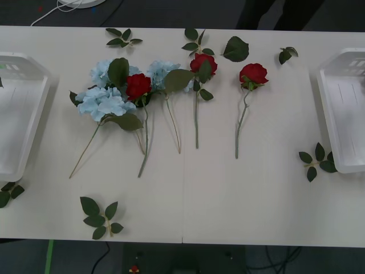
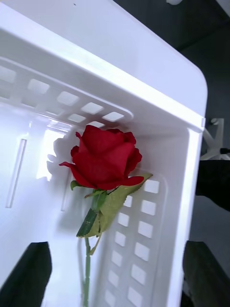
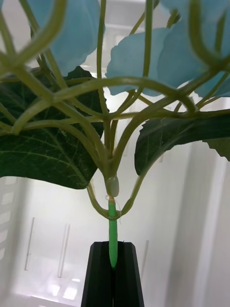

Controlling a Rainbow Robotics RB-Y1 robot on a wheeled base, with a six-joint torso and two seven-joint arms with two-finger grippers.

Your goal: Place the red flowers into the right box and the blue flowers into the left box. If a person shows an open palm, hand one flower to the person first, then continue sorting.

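The left gripper (image 3: 113, 276) was closed on the stem of a blue flower (image 3: 139, 57), which stood straight up from its fingers above the left box (image 3: 48, 225). The right gripper (image 2: 115, 273) was wide open, a red rose (image 2: 103, 158) lying in the right box (image 2: 143, 76).

A red rose (image 2: 105, 158) lay inside the right box (image 2: 187, 158), its bloom close to a corner where two slotted walls met. Its green stem ran back toward the right gripper (image 2: 115, 276), whose black fingers (image 2: 28, 273) stood wide apart on either side, touching nothing.
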